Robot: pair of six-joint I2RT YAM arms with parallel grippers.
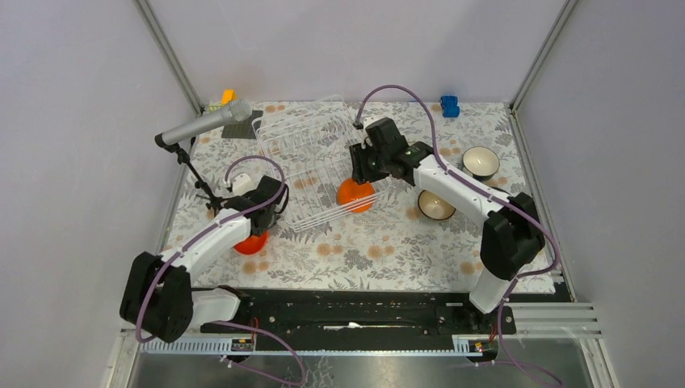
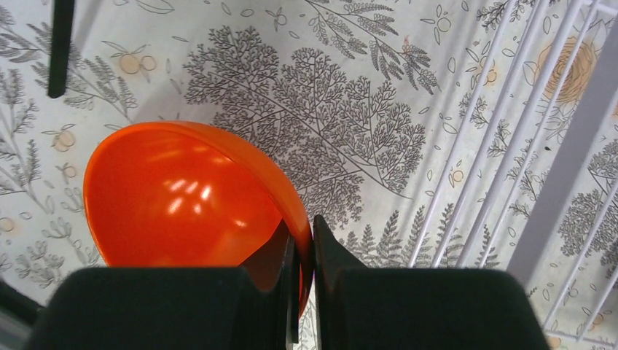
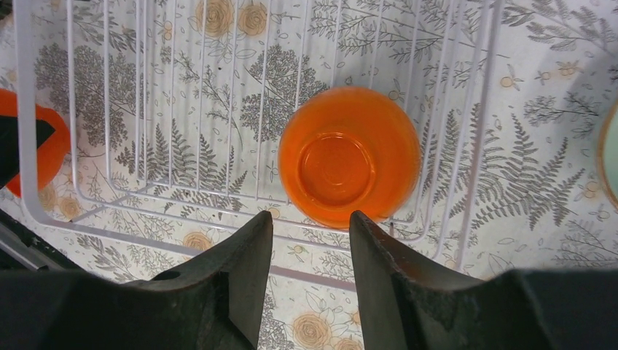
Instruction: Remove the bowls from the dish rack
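L gripper (image 2: 313,230): pinching rim of orange bowl (image 2: 182,197), left of dish rack (image 2: 562,157).
R gripper (image 3: 311,226): spread, above inverted bowl (image 3: 348,157) in rack's near-right corner.

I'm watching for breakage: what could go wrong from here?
The left gripper pinches its orange bowl only by the thin rim; it could slip. The other orange bowl lies upside down in a corner of the dish rack; the open right gripper may slide off it or catch wires.
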